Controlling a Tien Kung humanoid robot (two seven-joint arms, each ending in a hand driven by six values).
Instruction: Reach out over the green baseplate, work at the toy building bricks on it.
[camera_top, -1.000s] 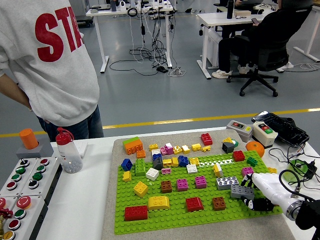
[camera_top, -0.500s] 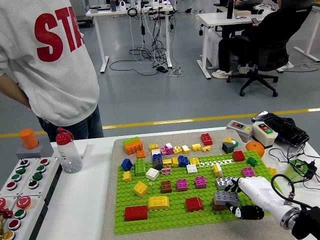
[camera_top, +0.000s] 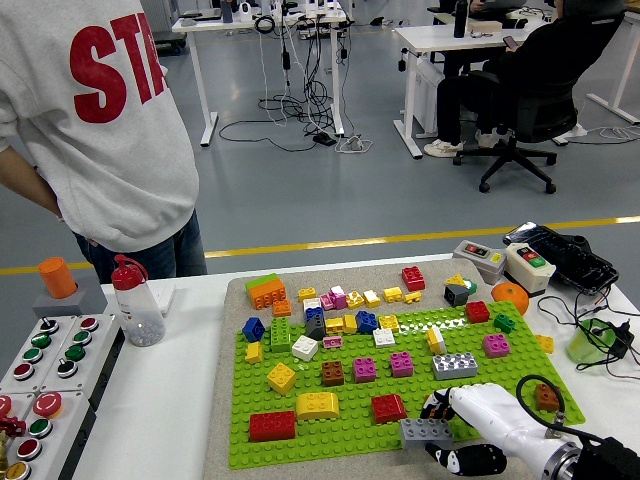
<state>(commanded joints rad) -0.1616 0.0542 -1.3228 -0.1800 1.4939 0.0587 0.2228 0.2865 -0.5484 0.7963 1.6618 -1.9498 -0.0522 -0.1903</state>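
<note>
**Right hand holds a grey brick at the near edge of the baseplate**

The right hand (camera_top: 468, 415), white-shelled with dark fingertips, comes in from the lower right corner and lies low over the near right part of the green baseplate (camera_top: 300, 440). Its fingers are curled around a grey brick (camera_top: 427, 431), a flat oblong piece with studs on top, held by its right end so that the free end points left. The brick sits just above or on the plate's near edge; whether it touches the studs below cannot be told. The left hand is not in view.

Just left of the grey brick stands a red brick (camera_top: 388, 407), with a yellow curved brick (camera_top: 318, 404) and a longer red brick (camera_top: 272, 426) further left. A second grey brick (camera_top: 455, 365) lies beyond the hand, and a small brown brick (camera_top: 546, 397) sits to its right, close by the wrist cable. More small bricks crowd the far half of the plate.

The held brick is judged light, rigid and smooth-sided, so it could slip or twist in a pinch at one end. A grip across its long sides, near the middle, would hold it level for pressing onto the studs.

A person in a grey sweatshirt (camera_top: 90, 110) stands at the far left, hands not over the table.
</note>
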